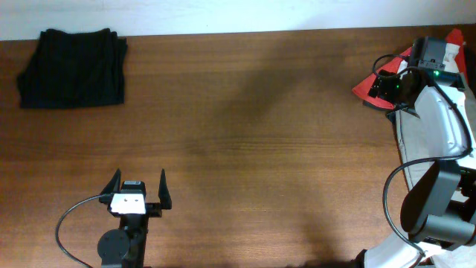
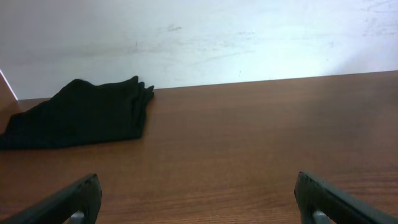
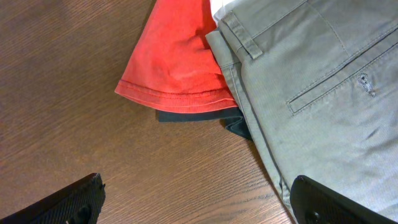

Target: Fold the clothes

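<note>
— Where do we have the left fingers [image 1: 163, 190]?

— At the near edge of the worktop [image 1: 260, 134], left of centre. They are spread wide and hold nothing. From the left wrist we see only their two tips low in the corners, with bare wood between them.

— And the black garment [image 1: 72, 68]?

— It lies in the far left corner as a flat, layered pile. Its back edge runs along the worktop's far edge, just below the white wall [image 2: 199, 37]. It is well apart from our left fingers, with only bare wood between.

— What about the right side?

— Our right arm reaches to the far right corner. The right fingers [image 3: 68, 199] are also set wide and grip nothing. One tip sits over bare wood and the other over the grey trousers [image 3: 323, 93].

— How do the clothes lie there?

— The red garment [image 3: 177, 56] lies with its stitched hem towards us on the wood. The trousers overlap its right side, waistband uppermost. A dark cloth [image 3: 199, 116] peeks out from under the red hem and the trousers' edge.

— How much room do we have?

— A broad stretch of bare worktop runs from the black garment across to the red one.
</note>
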